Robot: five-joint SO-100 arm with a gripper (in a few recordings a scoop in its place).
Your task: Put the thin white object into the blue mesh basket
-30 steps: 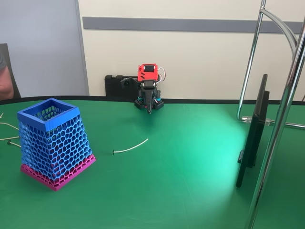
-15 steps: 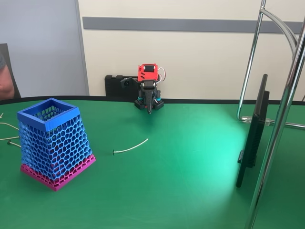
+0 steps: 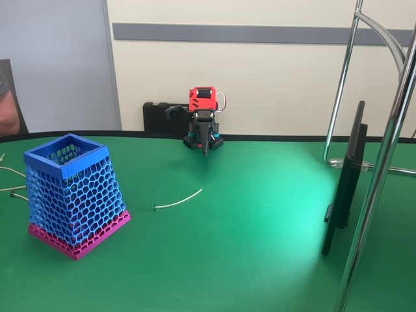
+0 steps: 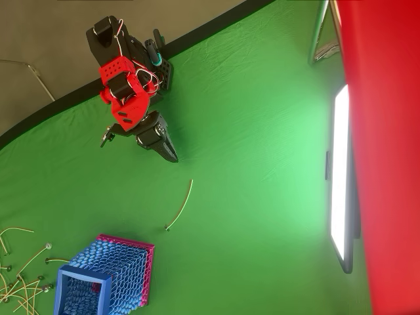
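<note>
Green felt covered the table (image 3: 260,260), smooth and matte, with wide bare cloth around the blue mesh basket (image 3: 71,195). The basket was a tapered honeycomb lattice with a solid square rim and a magenta base band, standing upright. Just beside it, apart from its base, lay the thin white object (image 3: 177,199), a slender, gently curved strand with a small dark tip at the end nearer the basket. Well beyond the basket, by the table's far edge, the gripper (image 4: 172,156) pointed downward, its dark fingers pressed together around nothing.
</note>
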